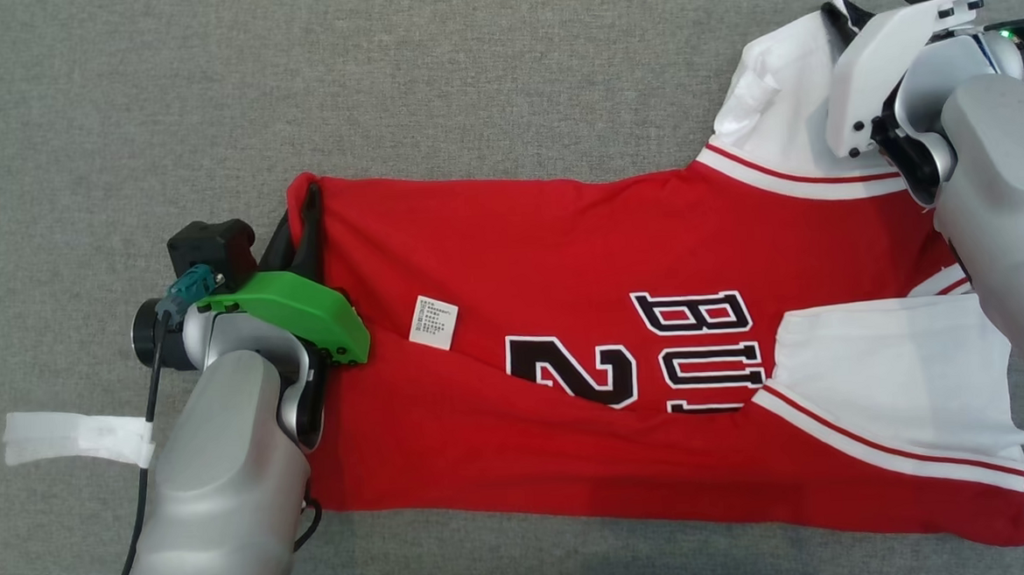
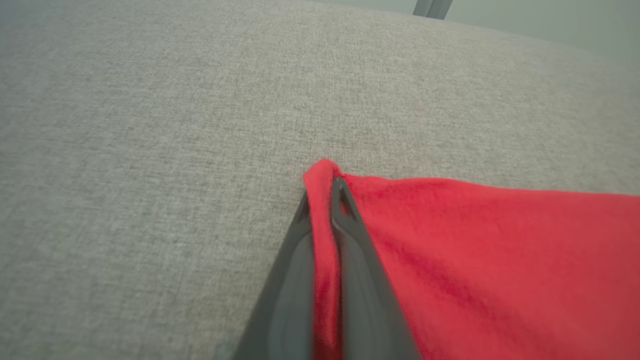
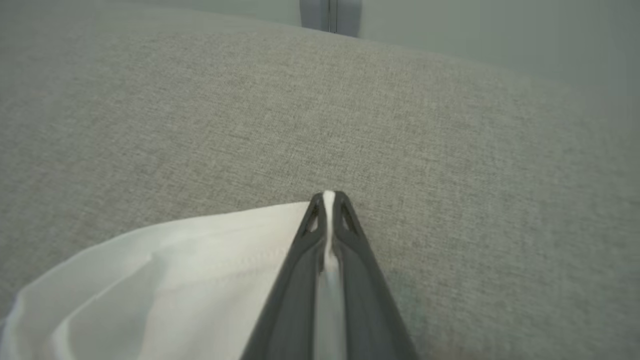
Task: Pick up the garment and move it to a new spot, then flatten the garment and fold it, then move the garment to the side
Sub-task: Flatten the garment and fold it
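Note:
The garment (image 1: 563, 258) is a red jersey with white sleeves, black "BU" lettering and a "2", and a small white label; it lies spread on the grey cloth surface. My left gripper (image 1: 306, 202) is at its far left corner, just beyond its green wrist cover. In the left wrist view, my left gripper (image 2: 322, 187) is shut on a fold of the red hem (image 2: 320, 240). My right gripper (image 3: 328, 197) is shut on the edge of the white sleeve (image 3: 200, 260). In the head view that sleeve (image 1: 774, 107) lies at the far right, beside the arm's white wrist cover (image 1: 869, 67).
The grey cloth surface (image 1: 501, 78) stretches beyond the jersey on every side. A white strip (image 1: 77, 436) lies on it at the left, by my left forearm. In the wrist views the surface's far edge shows, with a dark post (image 2: 432, 7) behind it.

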Tool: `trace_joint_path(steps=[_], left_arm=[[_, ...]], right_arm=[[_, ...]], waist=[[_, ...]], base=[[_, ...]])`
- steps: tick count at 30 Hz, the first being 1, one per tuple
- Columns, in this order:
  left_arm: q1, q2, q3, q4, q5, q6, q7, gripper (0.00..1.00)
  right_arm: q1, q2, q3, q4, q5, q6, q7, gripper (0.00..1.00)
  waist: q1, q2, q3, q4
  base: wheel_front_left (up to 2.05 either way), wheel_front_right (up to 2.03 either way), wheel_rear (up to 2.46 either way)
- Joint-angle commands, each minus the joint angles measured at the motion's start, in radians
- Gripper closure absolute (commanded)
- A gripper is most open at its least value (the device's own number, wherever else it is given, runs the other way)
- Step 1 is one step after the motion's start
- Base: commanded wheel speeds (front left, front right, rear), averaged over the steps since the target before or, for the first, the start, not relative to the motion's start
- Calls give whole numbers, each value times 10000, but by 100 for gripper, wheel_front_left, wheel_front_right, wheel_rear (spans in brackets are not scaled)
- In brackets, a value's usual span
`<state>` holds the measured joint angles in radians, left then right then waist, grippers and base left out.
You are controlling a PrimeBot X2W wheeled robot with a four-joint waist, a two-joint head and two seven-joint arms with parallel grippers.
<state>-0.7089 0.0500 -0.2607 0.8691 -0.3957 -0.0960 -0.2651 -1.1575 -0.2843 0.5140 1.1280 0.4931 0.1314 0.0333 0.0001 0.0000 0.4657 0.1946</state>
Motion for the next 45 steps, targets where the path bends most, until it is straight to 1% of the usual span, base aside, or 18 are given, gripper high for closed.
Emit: trace_joint_path(steps=[1, 5, 10, 15, 19, 22, 24, 26, 28, 30, 33, 39, 41, 45], left_arm=[[-52, 29, 11, 43, -82, 73, 25, 100], [3, 27, 247, 53, 127, 123, 25, 100], [325, 76, 677, 32, 457, 102, 16, 100], [789, 212, 1002, 48, 743, -9, 16, 100], [1221, 291, 1242, -83, 915, -86, 14, 100], [1528, 364, 1210, -55, 1138, -182, 16, 100], [1717, 443, 1319, -55, 1236, -219, 16, 100], [1879, 485, 1392, -157, 1334, -252, 16, 100], [2055, 528, 1479, -272, 1394, -254, 16, 100], [2203, 567, 1530, -435, 1518, -265, 16, 100], [2485, 594, 1599, -585, 1658, -278, 16, 100], [3138, 659, 1723, -991, 1870, -322, 16, 100], [3339, 700, 1810, -1149, 1923, -329, 16, 100], [3701, 725, 1980, -1406, 1953, -323, 16, 100]], right_arm=[[-59, -127, 43, 126, 35, -18, -132, 100], [-194, -157, 45, 240, 103, -18, -907, 100], [285, -54, 144, -82, 587, -18, -1926, 100], [1088, -200, 602, -964, 1343, -18, -2513, 100], [1961, -521, 965, -1903, 1997, -16, -2763, 100], [2689, -869, 1129, -2616, 2348, -16, -2896, 100], [3511, -1088, 1089, -3266, 2743, -16, -2950, 100], [4050, -1227, 1033, -3642, 2817, -16, -2979, 100], [4598, -1210, 938, -3940, 2982, -16, -2990, 100], [5059, -1268, 818, -4223, 2877, -16, -2980, 100], [5773, -1122, 561, -4579, 2830, -16, -2984, 100], [7004, -850, -262, -5073, 2608, -16, -2986, 100], [7325, -735, -556, -5190, 2536, -16, -2986, 100], [7772, -545, -781, -5368, 2413, -16, -2987, 100]], waist=[[-1, 0, -26, -58], [-1, 0, -186, -248], [-1, 0, -668, -538], [-1, 0, -1300, -903], [-1, 0, -1753, -1209], [-1, 0, -2058, -1389], [-1, 0, -2300, -1550], [-1, 0, -2466, -1635], [-1, 0, -2609, -1719], [-1, 0, -2728, -1767], [-1, 0, -2955, -1799], [-1, 0, -3345, -1798], [-1, 0, -3459, -1790], [-1, 0, -3624, -1820]], base=[[0, 0, 0], [0, 0, 0], [0, 0, 0], [0, 0, 0], [0, 0, 0], [0, 0, 0], [0, 0, 0], [0, 0, 0], [0, 0, 0], [0, 0, 0], [0, 0, 0], [0, 0, 0], [0, 0, 0], [0, 0, 0]])
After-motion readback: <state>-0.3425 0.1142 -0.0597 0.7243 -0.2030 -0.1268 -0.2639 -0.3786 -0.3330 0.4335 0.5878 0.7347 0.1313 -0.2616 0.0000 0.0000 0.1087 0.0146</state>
